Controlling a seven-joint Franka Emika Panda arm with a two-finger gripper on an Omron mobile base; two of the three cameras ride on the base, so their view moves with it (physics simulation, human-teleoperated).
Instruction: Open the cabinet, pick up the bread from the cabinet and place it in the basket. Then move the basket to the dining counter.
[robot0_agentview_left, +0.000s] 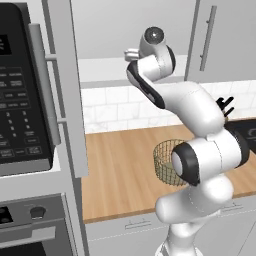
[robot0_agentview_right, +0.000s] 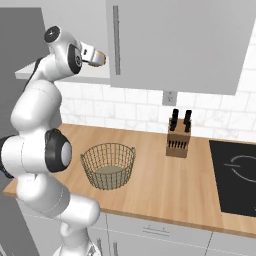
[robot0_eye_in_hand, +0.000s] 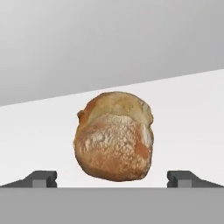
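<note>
Your gripper (robot0_eye_in_hand: 112, 178) stood wide open, one fingertip (robot0_eye_in_hand: 41, 178) on each side of the bread (robot0_eye_in_hand: 113, 136), which lay on the cabinet (robot0_agentview_right: 175, 45) shelf; the basket (robot0_agentview_right: 108, 165) sat on the worktop (robot0_agentview_right: 150, 185) below.

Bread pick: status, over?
Gripper open, lined up on the bread, no contact yet. Bread sits on the cabinet shelf, cabinet door open. Basket waits on the worktop below. Nothing between the gripper and the bread.

White glossy arm (robot0_agentview_left: 200, 150), rounded segments, black joint bands, dark grey end cap; finger tips (robot0_eye_in_hand: 41, 178) seemingly dark grey.
</note>
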